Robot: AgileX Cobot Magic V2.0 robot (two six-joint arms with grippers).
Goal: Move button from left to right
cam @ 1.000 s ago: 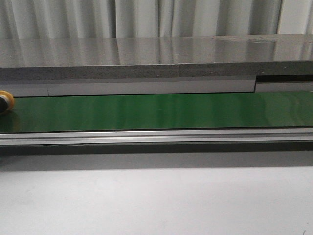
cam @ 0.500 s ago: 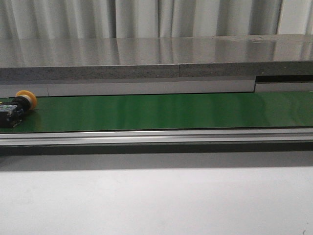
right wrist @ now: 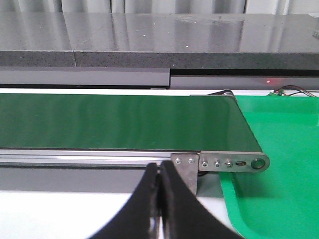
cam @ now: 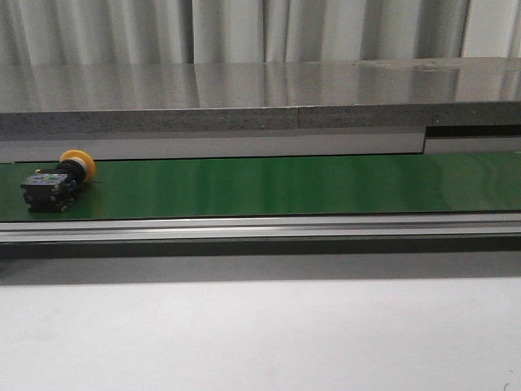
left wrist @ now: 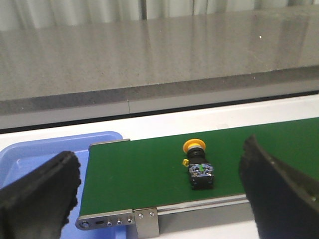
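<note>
The button [cam: 55,183] lies on its side on the green conveyor belt [cam: 269,186] near its left end, yellow cap toward the back, dark body toward the front. It also shows in the left wrist view [left wrist: 198,166] with a tiny green mark on its body. My left gripper [left wrist: 159,191] is open and empty, short of the belt's front rail; the button lies between its two fingers in that view, farther off. My right gripper [right wrist: 159,172] is shut and empty, in front of the belt's right end. Neither gripper shows in the front view.
A blue tray [left wrist: 30,157] sits beyond the belt's left end. A green tray [right wrist: 279,164] sits beyond the belt's right end. A metal rail [cam: 260,226] runs along the belt's front. A grey stone ledge [cam: 260,102] stands behind the belt.
The button has travelled rightward on the belt, from just entering at the left edge of the front view to fully in view.
</note>
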